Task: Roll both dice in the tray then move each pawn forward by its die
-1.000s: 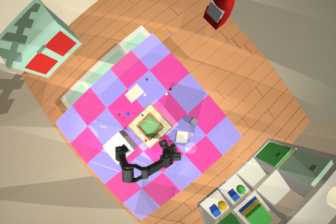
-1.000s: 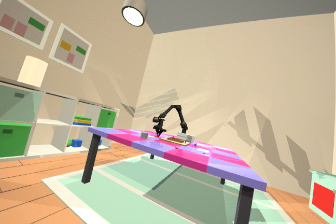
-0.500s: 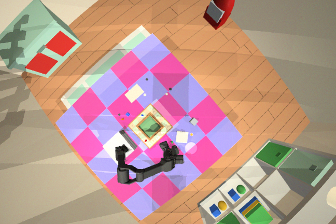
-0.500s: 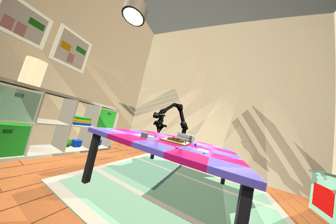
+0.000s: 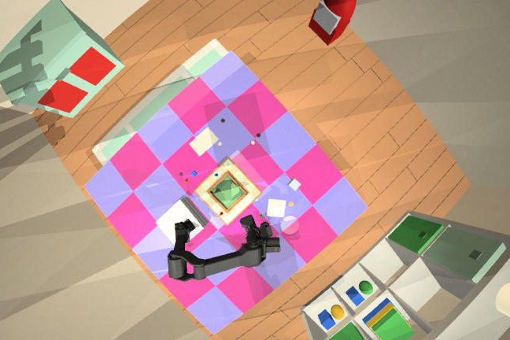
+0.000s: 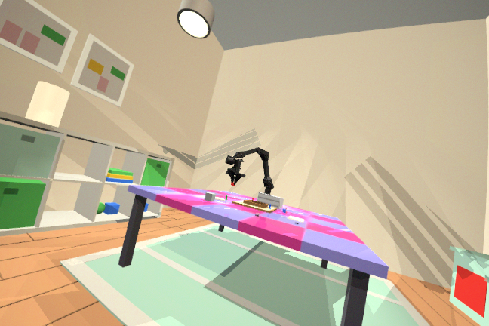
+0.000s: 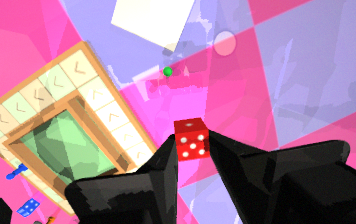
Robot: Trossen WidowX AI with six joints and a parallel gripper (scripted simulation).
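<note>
Your gripper (image 6: 232,180) (image 7: 190,136) has its matte black, tapering fingers clenched on the glossy red die (image 6: 232,183) (image 7: 192,141), a sharp cube with white pips, held above the checkered table (image 6: 268,226), outside the tray. The green tray (image 5: 227,190) (image 7: 70,145) is square with a brown raised rim. Beyond it lie the blue die (image 5: 194,173) (image 7: 28,207) and the slim blue pawn (image 5: 216,175) (image 7: 17,171); the red pawn (image 5: 220,213) is tiny from above, its outline hard to make out.
</note>
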